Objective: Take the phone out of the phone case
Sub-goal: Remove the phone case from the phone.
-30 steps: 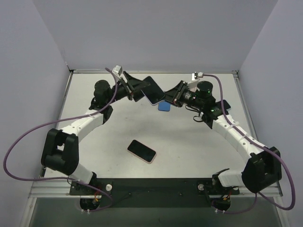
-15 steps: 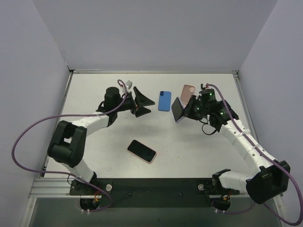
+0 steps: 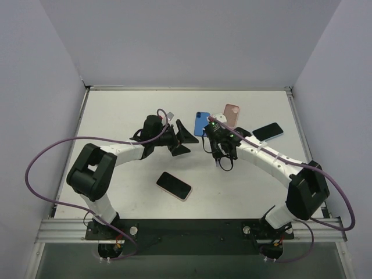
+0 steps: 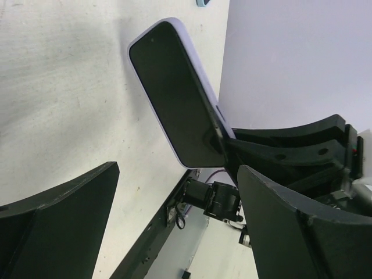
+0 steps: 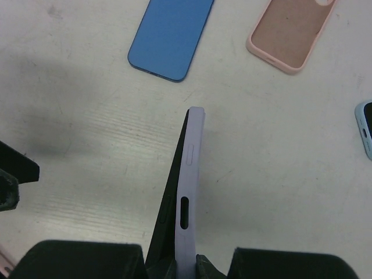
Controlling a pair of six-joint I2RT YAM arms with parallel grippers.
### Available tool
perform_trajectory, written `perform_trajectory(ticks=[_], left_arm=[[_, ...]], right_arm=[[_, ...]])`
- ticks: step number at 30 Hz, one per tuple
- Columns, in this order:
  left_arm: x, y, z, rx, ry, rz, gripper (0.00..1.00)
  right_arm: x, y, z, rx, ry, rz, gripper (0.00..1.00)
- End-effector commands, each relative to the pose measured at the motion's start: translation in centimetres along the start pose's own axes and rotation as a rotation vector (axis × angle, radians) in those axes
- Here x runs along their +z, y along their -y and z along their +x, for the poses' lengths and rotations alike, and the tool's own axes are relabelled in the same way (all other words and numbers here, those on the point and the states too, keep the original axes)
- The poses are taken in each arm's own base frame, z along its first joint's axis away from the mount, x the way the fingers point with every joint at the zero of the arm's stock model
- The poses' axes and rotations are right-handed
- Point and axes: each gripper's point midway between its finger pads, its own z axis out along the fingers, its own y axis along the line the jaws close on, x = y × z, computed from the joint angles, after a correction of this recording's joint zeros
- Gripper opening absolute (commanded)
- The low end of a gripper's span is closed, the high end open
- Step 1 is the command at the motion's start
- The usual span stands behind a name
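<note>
My right gripper [image 5: 186,264] is shut on the lower end of a lilac phone case [image 5: 190,174], which stands edge-on above the table. The black phone [image 5: 168,215] sits in the case, and its edge shows a little apart from the case on the left. In the left wrist view the same phone [image 4: 174,99] faces me screen-on, with its lilac rim around it. My left gripper [image 4: 180,226] is open wide, just short of it, with nothing between its fingers. From above, the left gripper [image 3: 181,138] points toward the right gripper [image 3: 212,136] at the table's middle.
A blue phone-shaped slab [image 3: 202,123] and an empty pink case [image 3: 231,114] lie just behind the grippers. A phone in a light-blue case [image 3: 267,131] lies to the right. Another phone with a pink rim [image 3: 174,185] lies nearer the front.
A second ago both grippers held the phone up at the back. The left gripper let go and opened wide. The right arm carried the cased phone down to the middle, and the left followed.
</note>
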Motion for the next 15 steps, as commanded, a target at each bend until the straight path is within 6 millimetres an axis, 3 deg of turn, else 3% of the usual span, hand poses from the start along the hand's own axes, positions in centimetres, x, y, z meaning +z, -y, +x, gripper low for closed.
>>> perform_trajectory(ticks=[1,8,15], left_arm=[[0.3,0.2,-1.1,0.020,0.055,0.018,0.94],[1.0,-0.8,-0.9,-0.019,0.057,0.073,0.93],[2.2,-1.7,-1.0,-0.073,0.047,0.136,0.91]], right_arm=[[0.2,-0.4,-1.8,-0.057,0.037,0.064,0.00],[2.4,-3.7,-0.5,-0.058,-0.013,-0.038,0.00],[3.8,-5.7,0.6,-0.035,-0.043,-0.127,0.00]])
